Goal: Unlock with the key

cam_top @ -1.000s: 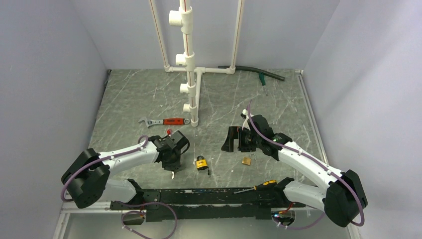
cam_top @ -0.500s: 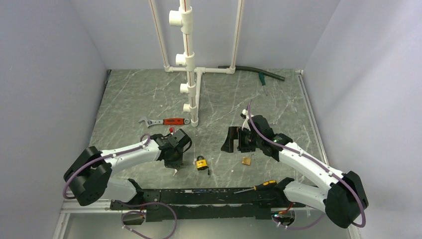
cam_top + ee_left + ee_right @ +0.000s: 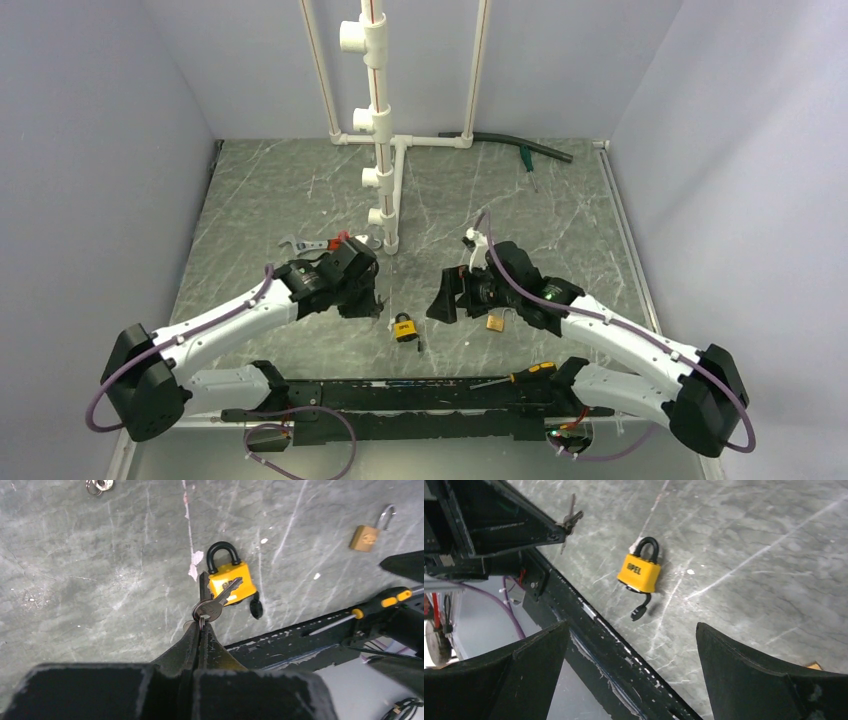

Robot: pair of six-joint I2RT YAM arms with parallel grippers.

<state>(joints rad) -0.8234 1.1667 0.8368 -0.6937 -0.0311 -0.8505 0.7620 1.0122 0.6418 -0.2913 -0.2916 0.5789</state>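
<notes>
My left gripper (image 3: 201,626) is shut on a ring that carries the small silver-grey key (image 3: 222,596), which hangs just above and left of the padlock. The yellow-and-black padlock (image 3: 231,580) lies flat on the marble table, its shackle closed and its black keyhole cover (image 3: 256,608) swung aside. From above, the left gripper (image 3: 376,300) is just left of the padlock (image 3: 404,327). My right gripper (image 3: 447,293) stands wide open to the padlock's upper right. Its wrist view looks down on the padlock (image 3: 640,570) and on the key (image 3: 570,516) at the left fingertips.
A small brass padlock (image 3: 495,322) with its shackle open lies under the right arm. A yellow-and-black screwdriver (image 3: 520,376) rests on the black frame (image 3: 400,395) at the near edge. A red-handled wrench (image 3: 318,244), white pipework (image 3: 385,150) and a green hose (image 3: 520,148) lie farther back.
The left gripper closed on the key ring, lifted it off the table and swung toward the padlock. The right gripper, still open, moved left toward the padlock.
</notes>
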